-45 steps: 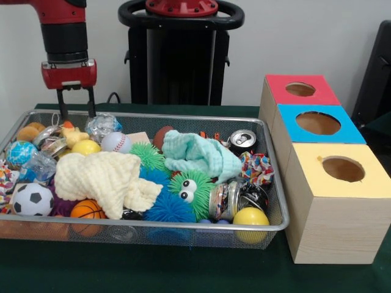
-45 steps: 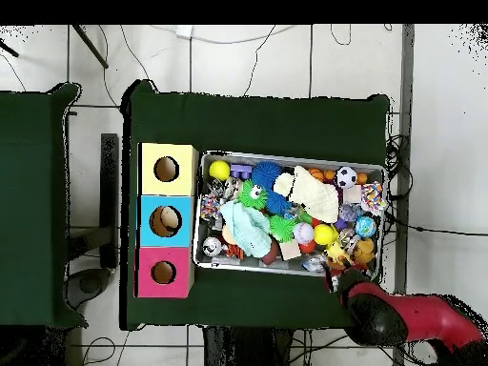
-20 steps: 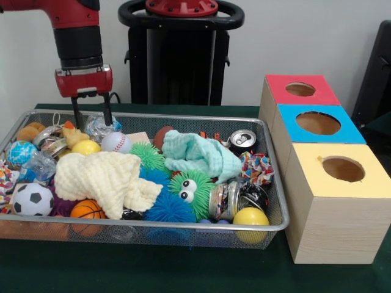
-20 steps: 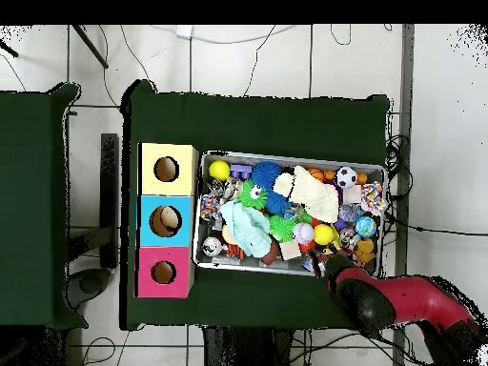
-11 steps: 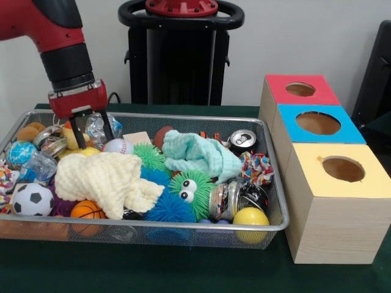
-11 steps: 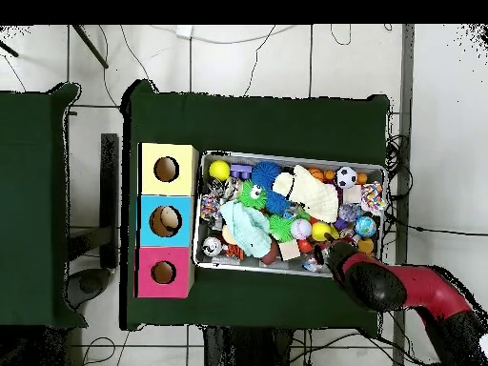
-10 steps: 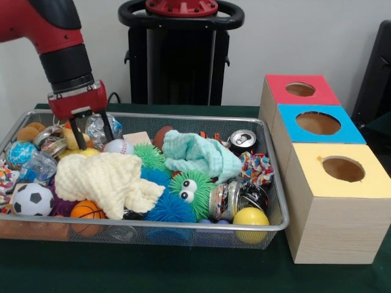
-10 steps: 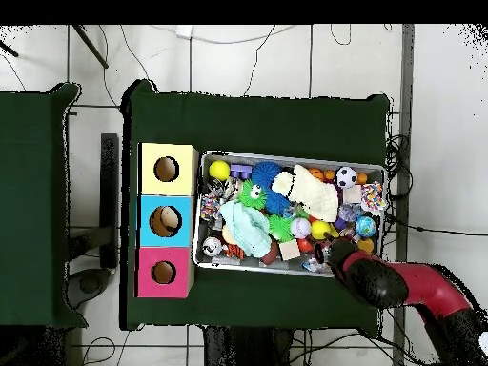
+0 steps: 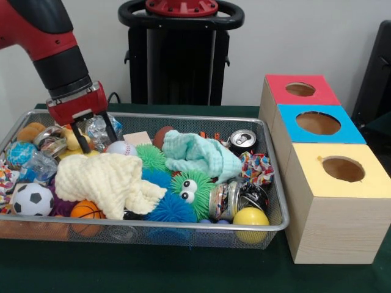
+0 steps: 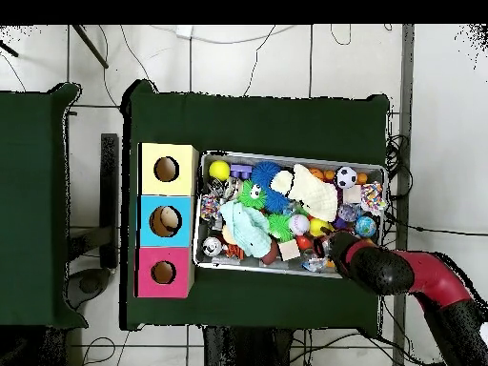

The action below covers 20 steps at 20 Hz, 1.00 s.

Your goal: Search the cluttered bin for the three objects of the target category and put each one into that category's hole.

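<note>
Front and overhead views. I see the end effector (image 9: 93, 130) lowered into the far corner of the wire basket (image 9: 183, 227), its two fingers parted wide, nothing gripped between them. They straddle a crinkled clear wrapper (image 9: 98, 126), beside a baseball (image 9: 121, 148) and a cream cloth (image 9: 107, 178). The basket rests on the green surface (image 9: 153, 268), next to three wooden boxes (image 9: 333, 201) with holes.
</note>
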Motion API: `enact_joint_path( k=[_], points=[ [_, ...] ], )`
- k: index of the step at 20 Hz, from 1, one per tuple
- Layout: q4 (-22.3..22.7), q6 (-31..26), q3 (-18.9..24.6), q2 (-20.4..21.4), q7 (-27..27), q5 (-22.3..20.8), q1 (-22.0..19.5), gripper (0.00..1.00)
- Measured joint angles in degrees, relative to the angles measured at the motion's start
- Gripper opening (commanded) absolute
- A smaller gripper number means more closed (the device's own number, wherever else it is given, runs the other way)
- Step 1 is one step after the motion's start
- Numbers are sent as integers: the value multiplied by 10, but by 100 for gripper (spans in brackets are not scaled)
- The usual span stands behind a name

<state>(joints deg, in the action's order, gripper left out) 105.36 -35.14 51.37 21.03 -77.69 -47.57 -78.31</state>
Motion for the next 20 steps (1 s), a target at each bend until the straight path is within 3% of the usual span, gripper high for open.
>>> enact_joint_path(
  k=[10,16,20],
  points=[
    [6,2,17,23,1,0,8,100],
    [48,13,24,78,1,10,48,100],
    [83,26,38,113,1,39,90,100]
  ],
)
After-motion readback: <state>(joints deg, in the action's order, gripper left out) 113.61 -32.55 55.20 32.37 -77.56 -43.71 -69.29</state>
